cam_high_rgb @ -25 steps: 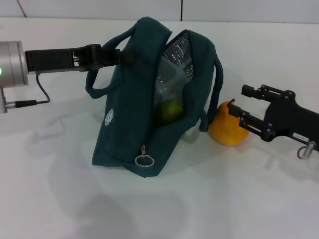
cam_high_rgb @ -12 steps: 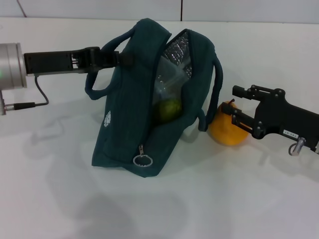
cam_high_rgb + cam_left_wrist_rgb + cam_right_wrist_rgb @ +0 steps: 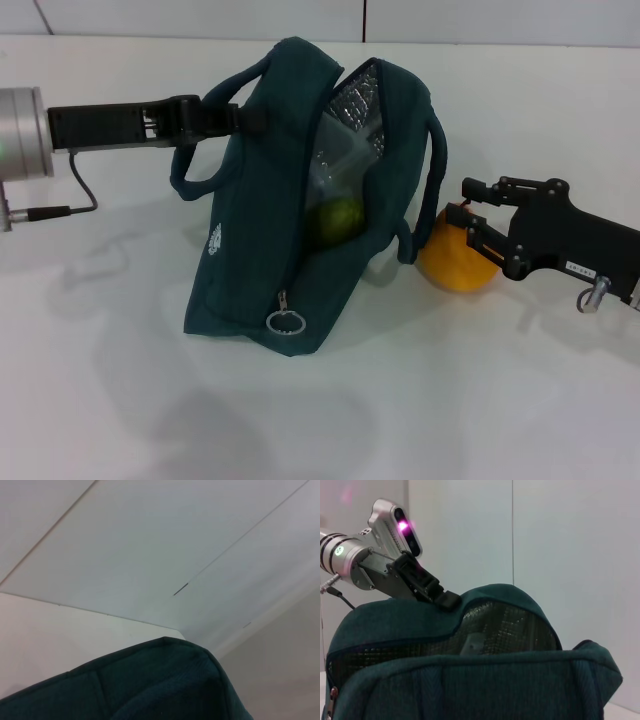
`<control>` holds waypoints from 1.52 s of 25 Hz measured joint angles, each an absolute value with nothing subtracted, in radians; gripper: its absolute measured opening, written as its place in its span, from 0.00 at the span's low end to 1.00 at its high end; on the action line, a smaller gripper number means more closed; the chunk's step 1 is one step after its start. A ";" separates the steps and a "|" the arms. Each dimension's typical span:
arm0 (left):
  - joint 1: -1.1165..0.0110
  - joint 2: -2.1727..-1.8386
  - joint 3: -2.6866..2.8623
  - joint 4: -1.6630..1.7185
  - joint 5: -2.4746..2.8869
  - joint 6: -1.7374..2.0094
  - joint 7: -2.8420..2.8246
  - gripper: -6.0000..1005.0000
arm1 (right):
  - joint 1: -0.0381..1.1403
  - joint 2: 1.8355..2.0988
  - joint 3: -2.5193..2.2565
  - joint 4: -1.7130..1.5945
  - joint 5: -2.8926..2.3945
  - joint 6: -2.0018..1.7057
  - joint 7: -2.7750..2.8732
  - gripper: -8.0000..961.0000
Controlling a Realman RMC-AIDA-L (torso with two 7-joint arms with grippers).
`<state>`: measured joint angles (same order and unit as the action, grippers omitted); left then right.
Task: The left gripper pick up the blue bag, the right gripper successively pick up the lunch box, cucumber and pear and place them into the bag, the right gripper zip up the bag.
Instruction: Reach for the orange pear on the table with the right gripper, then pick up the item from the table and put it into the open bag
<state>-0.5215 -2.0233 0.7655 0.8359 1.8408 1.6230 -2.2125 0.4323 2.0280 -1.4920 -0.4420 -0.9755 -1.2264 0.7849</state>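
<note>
Pear (image 3: pixel 455 262) on the table (image 3: pixel 420 400) beside the blue bag (image 3: pixel 290 200), head view: right gripper (image 3: pixel 470 225) spread around it, fingers bracketing, grip unconfirmed. Left gripper (image 3: pixel 240 118) clamped on the bag's upper edge. Left wrist view: mostly white wall, teal fabric (image 3: pixel 150 685) along the bottom. Right wrist view: bag mouth agape, foil lining (image 3: pixel 505 627), left gripper (image 3: pixel 437 596) pinching the rim.

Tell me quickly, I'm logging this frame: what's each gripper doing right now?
Left gripper: shut on the blue bag, holding its top edge up.
Right gripper: open, fingers straddling the pear on the table beside the bag.
</note>
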 joint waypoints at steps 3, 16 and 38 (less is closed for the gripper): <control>-0.521 -2.023 0.765 0.835 1.841 1.623 -2.209 0.06 | 0.433 2.028 -1.493 -0.442 -0.975 -1.219 0.785 0.33; -0.514 -2.024 0.765 0.834 1.839 1.624 -2.209 0.06 | 0.440 2.028 -1.494 -0.442 -0.966 -1.189 0.791 0.23; -0.505 -2.021 0.764 0.834 1.830 1.625 -2.192 0.06 | 0.437 2.024 -1.550 -0.441 -0.848 -1.211 0.793 0.03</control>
